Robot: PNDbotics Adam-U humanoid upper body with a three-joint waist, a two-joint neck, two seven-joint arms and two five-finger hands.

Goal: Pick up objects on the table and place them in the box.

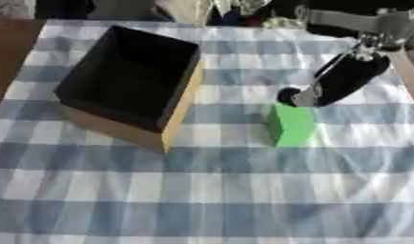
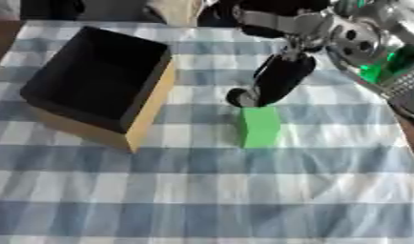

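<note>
Right arm enters from upper right corner, silver joints at wrist, forearm angled down and leftward. Right hand (image 1: 331, 86) black, pointing left; finger state unclear. Left hand unseen.

Both eyes sit side by side in the head, looking down steeply at the checked table (image 1: 210, 190); views overlap almost fully, w/ slight sideways offset.
</note>
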